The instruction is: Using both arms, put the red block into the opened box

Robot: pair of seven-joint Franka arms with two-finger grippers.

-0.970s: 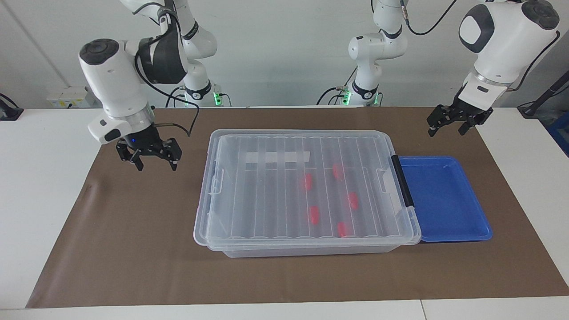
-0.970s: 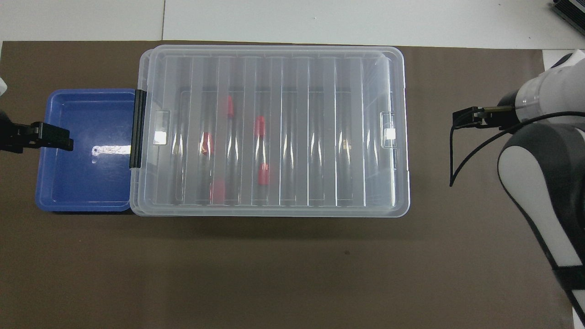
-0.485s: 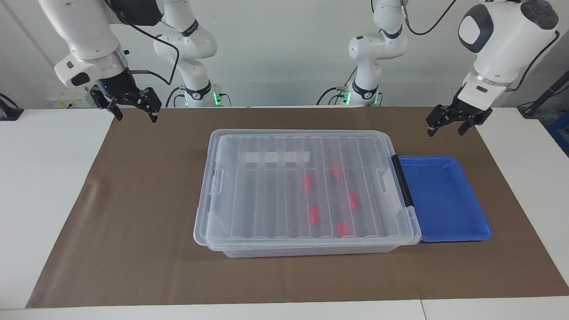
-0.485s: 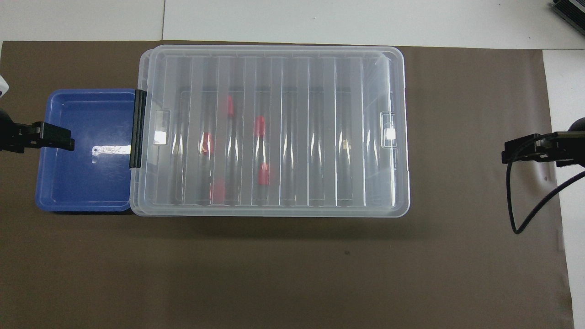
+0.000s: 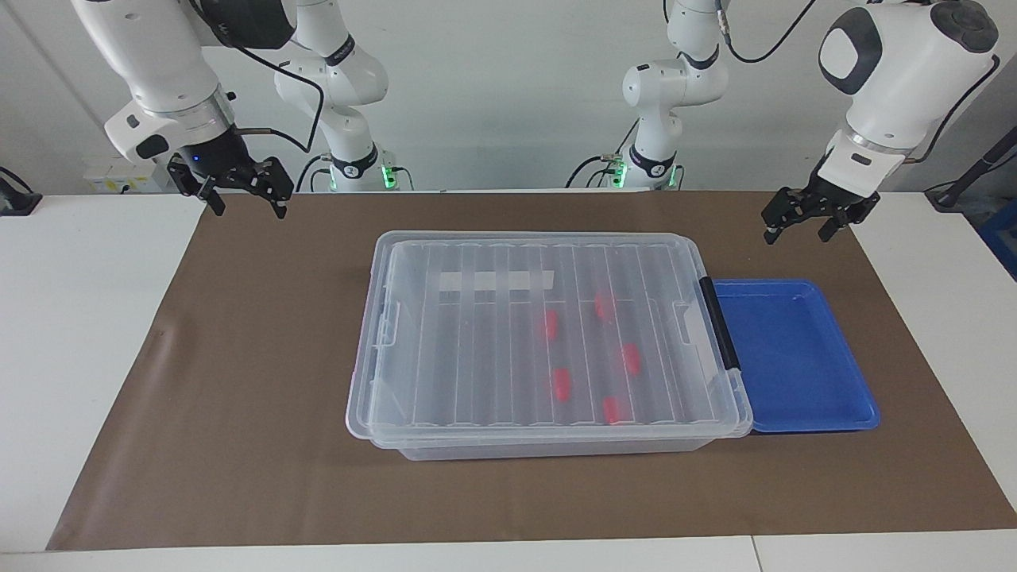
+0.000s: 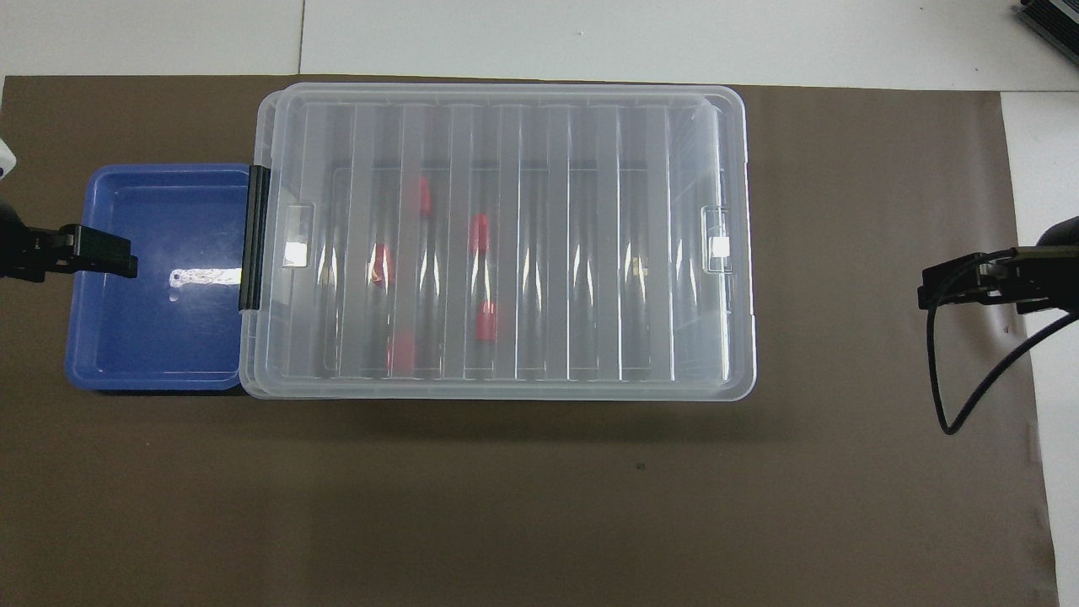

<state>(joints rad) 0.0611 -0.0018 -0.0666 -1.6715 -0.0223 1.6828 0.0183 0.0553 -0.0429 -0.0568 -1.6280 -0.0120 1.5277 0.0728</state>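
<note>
**Lid on, five blocks inside, both arms clear**

You have the large see-through plastic box (image 5: pixel 548 342) in the middle of the brown mat (image 5: pixel 238 381), its ribbed clear lid (image 5: pixel 477 334) seated on top, so the job looks all but done. Count five small bright-red plastic blocks (image 5: pixel 562 384) through the lid, all lying in the half toward the left arm's end. One shallow blue plastic tray (image 5: pixel 794 357) sits touching the box at its black handle (image 5: pixel 719 322), with nothing in it, likely because the blocks came from there. Your left gripper (image 5: pixel 810 222) hangs over the tray's outer side, fingers apart and holding nothing. Your right gripper (image 5: pixel 238 191) hangs over the mat's edge, well apart from the box, also spread and holding nothing. Both seem parked clear.
</note>
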